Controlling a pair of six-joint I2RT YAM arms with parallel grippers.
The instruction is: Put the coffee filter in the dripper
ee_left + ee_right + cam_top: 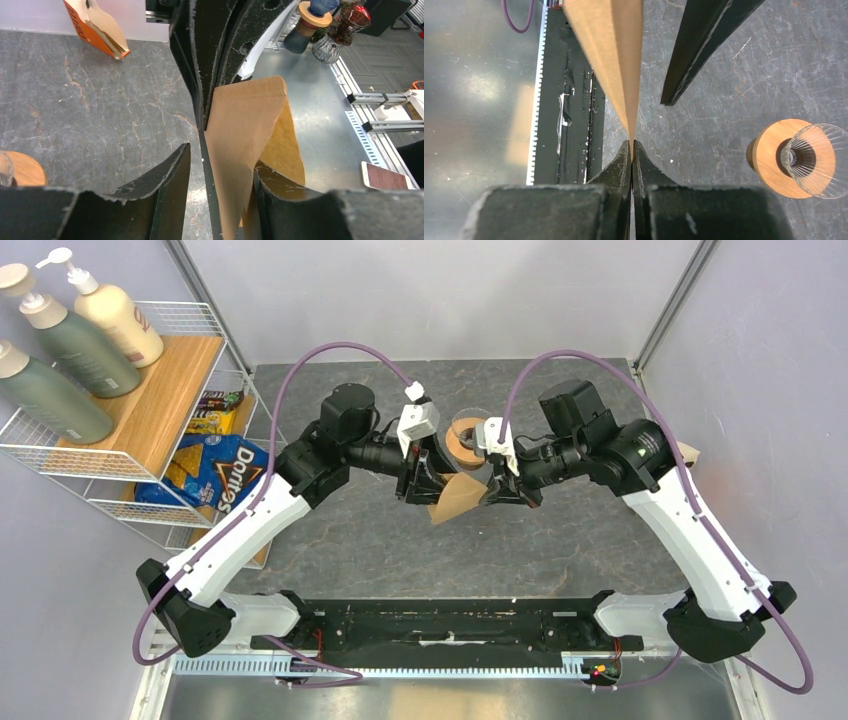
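Observation:
The coffee filter (455, 500) is a tan paper cone held in the air between both grippers over the middle of the table. My right gripper (497, 490) is shut on its edge, with the jaws pressed together on the paper (632, 142). My left gripper (420, 483) is open (222, 157). The filter (245, 130) hangs between its fingers, and its right finger (300, 195) sits between the filter's two layers. The dripper (804, 157) is a clear ribbed glass cone on a light-wood ring. It stands on the table just behind the grippers (465, 435). Its wood collar shows at the left edge of the left wrist view (22, 170).
An orange pack of brown filters (95, 25) stands at the table's right side (690, 452). A wire rack (120, 455) with pump bottles and a Doritos bag (215, 475) stands at the left. The black arm base rail (440, 625) runs along the near edge.

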